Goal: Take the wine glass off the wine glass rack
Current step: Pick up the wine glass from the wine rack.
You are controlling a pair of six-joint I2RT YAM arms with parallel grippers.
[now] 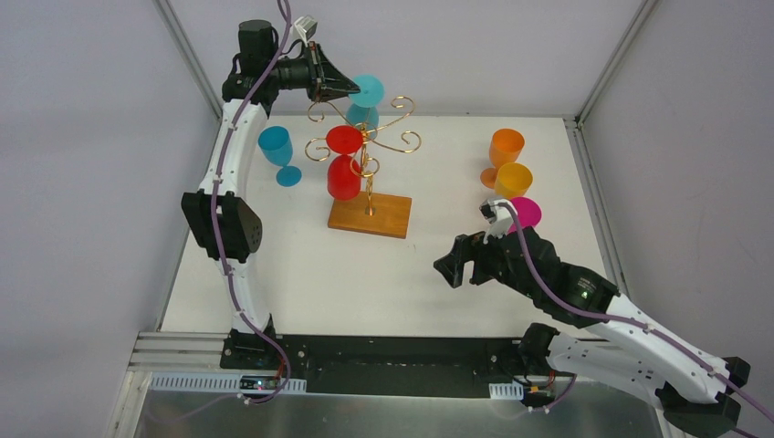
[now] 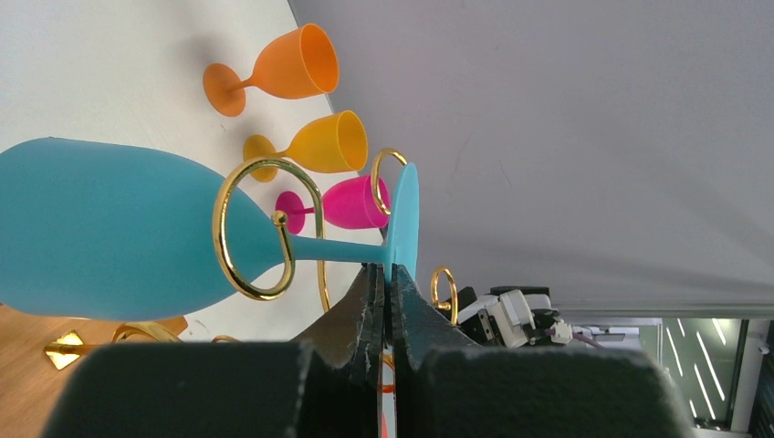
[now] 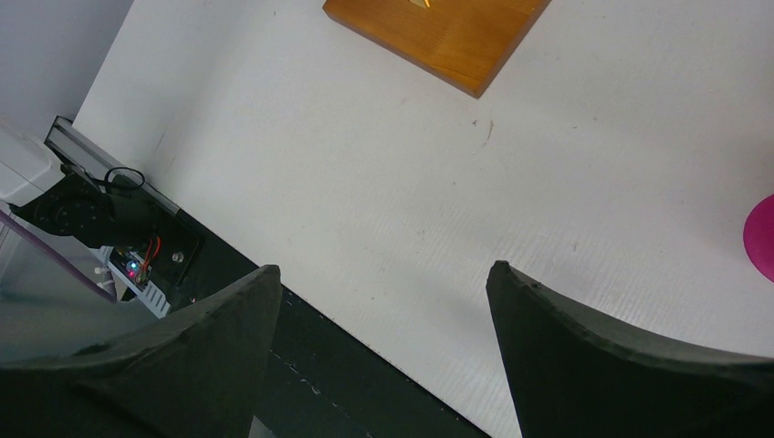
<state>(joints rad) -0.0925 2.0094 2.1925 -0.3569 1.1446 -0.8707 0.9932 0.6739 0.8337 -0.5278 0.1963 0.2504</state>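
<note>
On the table (image 1: pixel 301 274) we log the wine glass rack (image 1: pixel 370 217) carrying a red wine glass (image 1: pixel 344 178) and a teal wine glass (image 2: pixel 109 237), its stem inside a far scroll. Left gripper (image 2: pixel 388 278) pinches the teal foot; unhooking not yet done, we judge. Right gripper (image 3: pixel 383 274) gapes wide, holding nothing.

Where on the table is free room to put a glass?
Free: white table between the orange-brown wooden rack base and the black near rail. Crowded: right side, by the orange plastic wine glass, yellow one, magenta one.
</note>
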